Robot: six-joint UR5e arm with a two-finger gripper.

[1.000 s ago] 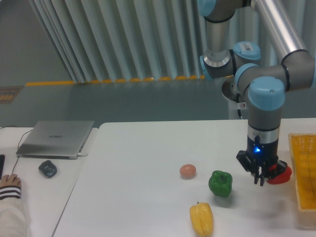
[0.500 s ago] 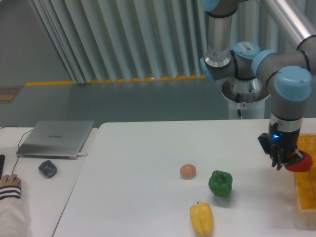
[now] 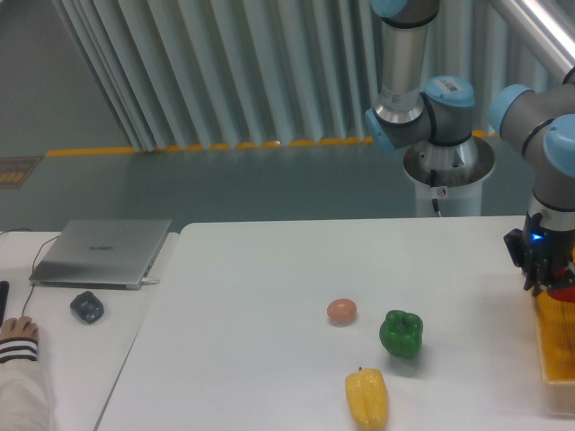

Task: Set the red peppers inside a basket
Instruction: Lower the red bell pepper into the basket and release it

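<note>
At the far right edge of the frame, the two-finger gripper [image 3: 545,285] hangs over the shallow yellow-orange mesh basket [image 3: 555,343], and a sliver of the glossy red bell pepper [image 3: 565,293] peeks out at its tips, nearly cut off by the frame. The fingers are closed in on that pepper, carrying it above the basket's far half, clear of the white table [image 3: 269,359].

By my reckoning the pepper is light and hollow, firm-walled but waxy, so it can slide under a hard squeeze; a hold across the broad lobed body, not the stem, looks safest. How squarely the pads sit on it I cannot tell from here.

Lower centre, the green bell pepper [image 3: 402,333], the elongated yellow pepper [image 3: 367,399] and a small round peach-coloured fruit [image 3: 341,311] sit apart from one another on the table, well left of the basket.
</note>
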